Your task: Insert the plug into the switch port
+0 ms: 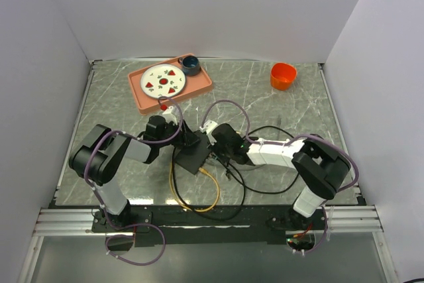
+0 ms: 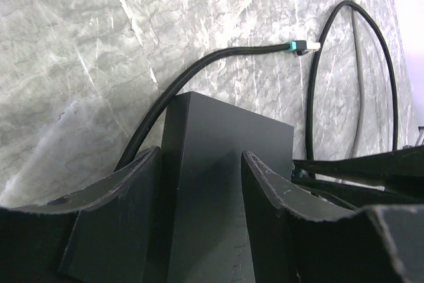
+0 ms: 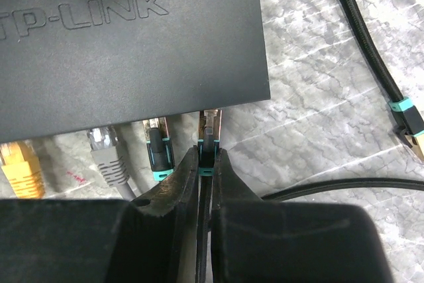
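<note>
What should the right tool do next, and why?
Probably ease the plug straight forward into a port of the switch: the right tool is shut on the plug, its tip sits at the switch's edge beside three other plugs, and the left tool straddles the switch, likely bracing it.

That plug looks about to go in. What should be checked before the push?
1. Plug pinched in right gripper: ok.
2. Plug tip at the switch edge: ok.
3. Port behind the tip free: cannot tell, it is hidden under the edge.
4. Neighbouring black plug clear of the held one: ok, a gap shows.
5. Left gripper bracing the switch: cannot tell; its fingers flank the switch, but contact is unclear.
6. Plug seated: not ok, most of it shows outside.
</note>
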`<action>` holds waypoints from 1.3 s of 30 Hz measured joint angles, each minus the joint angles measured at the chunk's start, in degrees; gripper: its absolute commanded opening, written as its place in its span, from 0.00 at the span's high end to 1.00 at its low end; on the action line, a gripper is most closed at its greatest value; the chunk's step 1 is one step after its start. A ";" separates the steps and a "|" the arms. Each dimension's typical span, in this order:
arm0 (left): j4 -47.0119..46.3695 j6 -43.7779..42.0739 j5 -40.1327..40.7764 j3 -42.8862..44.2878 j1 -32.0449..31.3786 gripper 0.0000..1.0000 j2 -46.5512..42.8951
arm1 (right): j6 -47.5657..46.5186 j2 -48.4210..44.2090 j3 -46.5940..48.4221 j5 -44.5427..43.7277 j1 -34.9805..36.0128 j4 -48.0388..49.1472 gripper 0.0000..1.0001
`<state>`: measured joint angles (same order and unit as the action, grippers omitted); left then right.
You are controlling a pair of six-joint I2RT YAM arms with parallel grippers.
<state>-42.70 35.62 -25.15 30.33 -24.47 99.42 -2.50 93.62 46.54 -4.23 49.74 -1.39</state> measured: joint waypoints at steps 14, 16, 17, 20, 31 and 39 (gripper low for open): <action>-2.62 0.68 5.01 0.22 -3.54 0.54 1.33 | 0.20 -0.79 0.37 2.40 0.00 -2.80 1.00; -3.32 1.16 6.10 -0.11 -4.00 0.55 1.36 | 0.74 -0.79 0.37 2.12 0.00 -2.91 1.00; -3.74 1.46 6.58 -0.35 -4.17 0.55 1.38 | 1.07 -0.79 0.37 2.03 0.00 -2.91 1.00; -5.46 2.45 8.11 -1.27 -4.70 0.56 1.46 | 2.75 -0.79 0.37 1.44 0.00 -2.84 1.00; -8.57 4.72 14.82 -2.95 -7.82 0.57 1.46 | 4.31 -0.83 0.07 1.88 -1.55 -2.45 1.00; -7.34 5.55 17.64 -2.25 -9.60 0.57 1.20 | 1.11 -0.44 2.14 4.59 -3.17 -5.95 1.00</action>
<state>-50.04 41.17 -7.51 28.08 -34.06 100.62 -1.39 93.19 48.69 0.36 46.57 -7.33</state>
